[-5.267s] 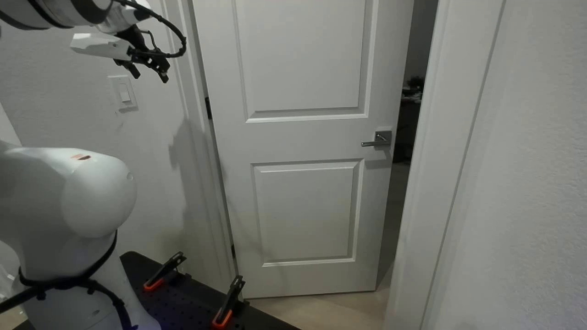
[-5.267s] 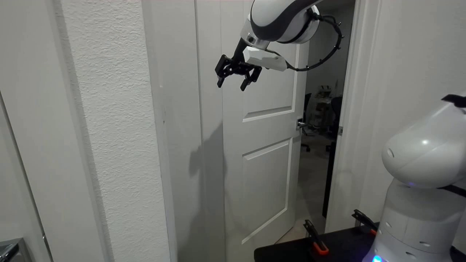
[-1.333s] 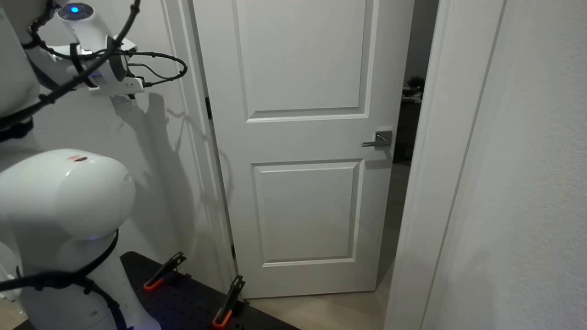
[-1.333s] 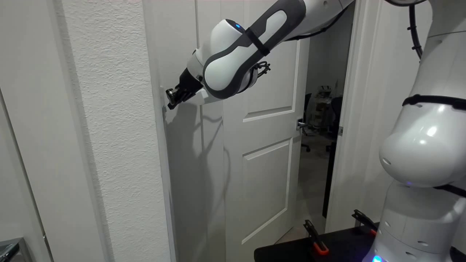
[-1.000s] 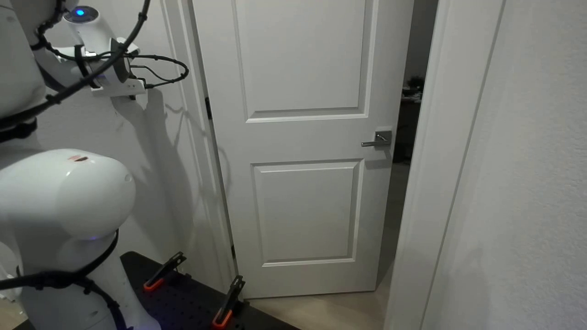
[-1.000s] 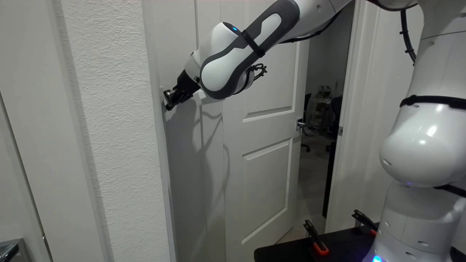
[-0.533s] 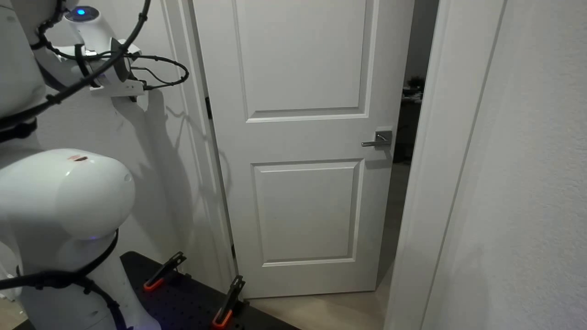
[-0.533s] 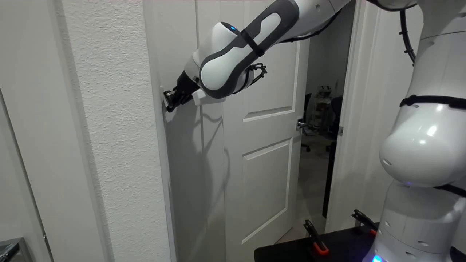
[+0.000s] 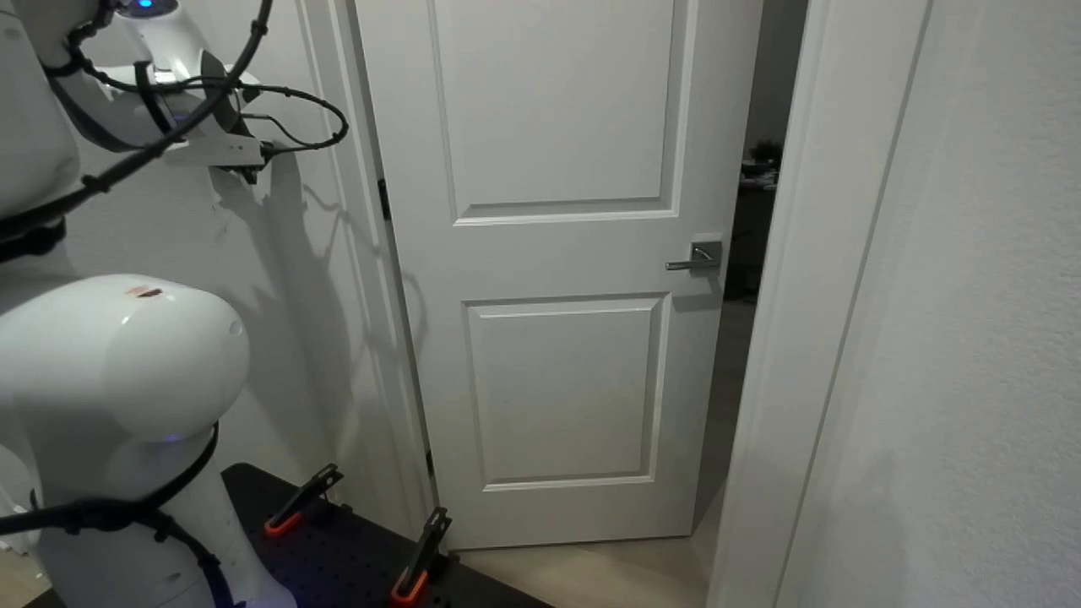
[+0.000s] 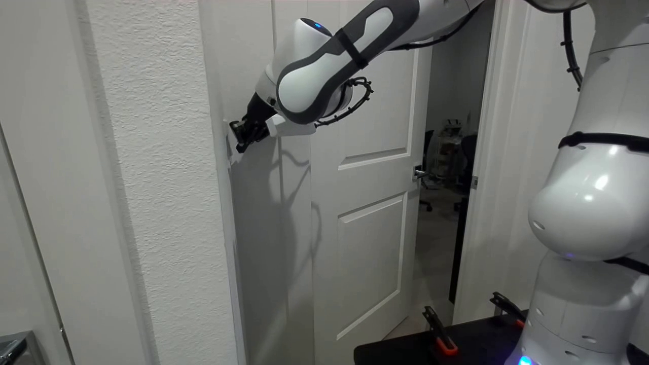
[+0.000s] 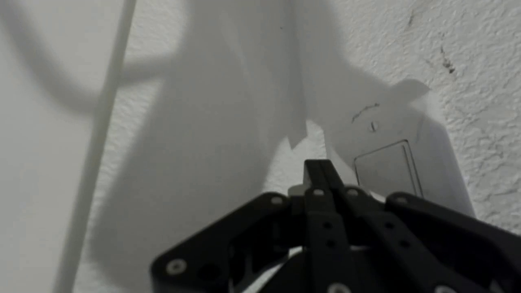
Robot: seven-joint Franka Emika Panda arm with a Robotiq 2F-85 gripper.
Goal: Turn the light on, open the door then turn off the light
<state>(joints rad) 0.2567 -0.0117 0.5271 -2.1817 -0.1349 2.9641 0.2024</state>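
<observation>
Now our gripper's slightly higher than half a sec ago, clenched w/ nothing; switch at its 3 o'clock, wrist view. Press prob. done or due a retry. Door, its 4 o'clock in an ext. view, ajar.

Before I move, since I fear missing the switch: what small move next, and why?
Probably ease the shut gripper rightward in the wrist view: its fingertips appear left of the rocker on the switch plate, so pressing straight in might miss.
</observation>
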